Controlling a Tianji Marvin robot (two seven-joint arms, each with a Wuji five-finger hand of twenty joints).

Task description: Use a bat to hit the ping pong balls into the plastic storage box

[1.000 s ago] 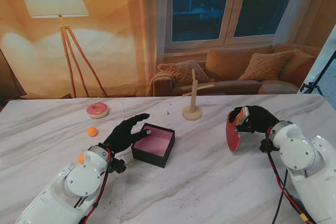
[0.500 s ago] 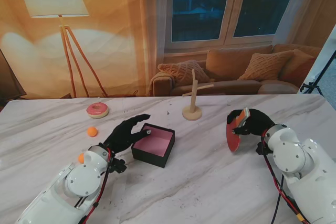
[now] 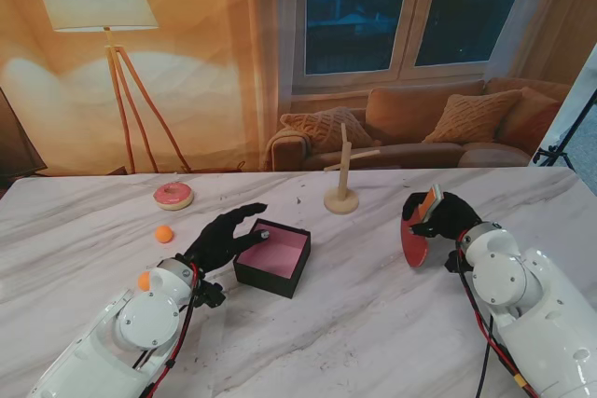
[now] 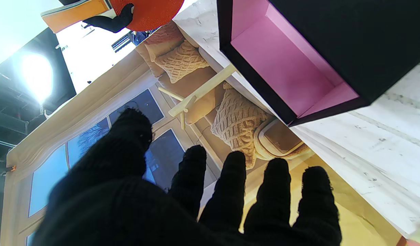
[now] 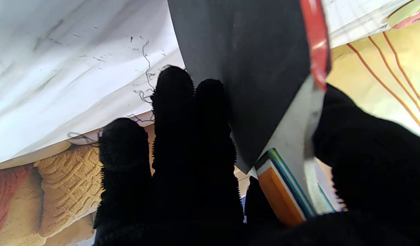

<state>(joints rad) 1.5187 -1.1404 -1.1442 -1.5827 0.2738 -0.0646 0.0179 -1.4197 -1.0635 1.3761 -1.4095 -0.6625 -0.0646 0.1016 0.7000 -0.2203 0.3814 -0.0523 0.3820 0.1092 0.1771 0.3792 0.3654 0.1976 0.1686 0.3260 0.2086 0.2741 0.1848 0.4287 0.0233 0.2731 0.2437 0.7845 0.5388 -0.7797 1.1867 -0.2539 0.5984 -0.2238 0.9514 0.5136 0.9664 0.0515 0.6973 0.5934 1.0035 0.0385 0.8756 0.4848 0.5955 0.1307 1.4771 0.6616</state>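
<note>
- Right hand (image 3: 446, 214) grips bat (image 3: 414, 239), fingers wrapped round its handle.
- Left hand (image 3: 222, 237) empty, fingers spread, clear of box (image 3: 273, 257).
- Balls (image 3: 164, 234) lie left of it.

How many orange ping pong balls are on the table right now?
2. One ball lies on the robot's left, nearer to me than the pink donut. The other ball peeks out beside the left arm, partly hidden. More may be hidden.

We look down from the stand toward twelve o'clock across the table (image 3: 373, 323). Both wrist views sit close, upside down; the left shares the box (image 3: 273, 256) (image 4: 292, 68).
</note>
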